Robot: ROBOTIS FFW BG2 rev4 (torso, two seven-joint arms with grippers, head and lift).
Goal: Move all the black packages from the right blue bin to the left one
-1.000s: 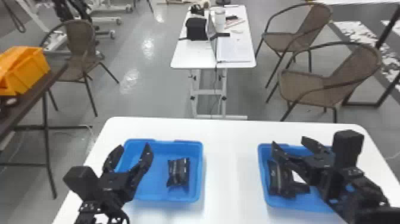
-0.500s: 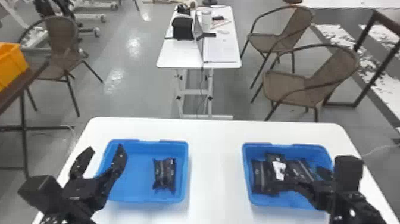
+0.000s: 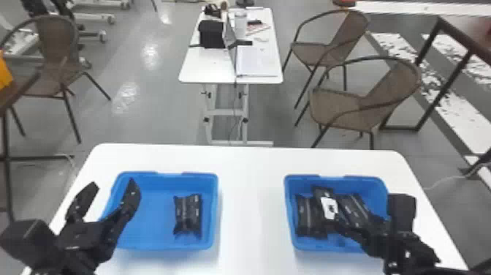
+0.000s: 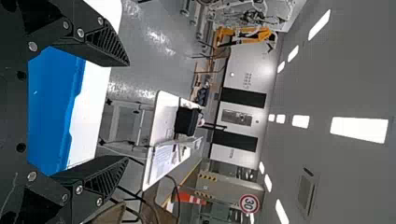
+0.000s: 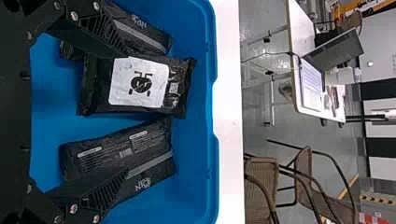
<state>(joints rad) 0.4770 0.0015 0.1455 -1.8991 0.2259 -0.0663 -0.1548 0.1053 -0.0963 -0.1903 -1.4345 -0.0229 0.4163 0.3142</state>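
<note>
Grey floor (image 3: pixel 157 109) stretches behind the white table (image 3: pixel 252 190). At left, the left gripper (image 3: pixel 114 183) hangs empty, partly open, by the left blue bin (image 3: pixel 153 208), where one black package (image 3: pixel 188 215) lies. At right, the right gripper (image 3: pixel 354 219) spreads open, gripping nothing, over three packages (image 5: pixel 180 88) in the right blue bin (image 5: pixel 196 130); contact is unclear.

Three black packages (image 5: pixel 140 88) bunched in right bin (image 3: pixel 321 246), one package (image 3: pixel 188 215) in left bin (image 3: pixel 157 244)
</note>
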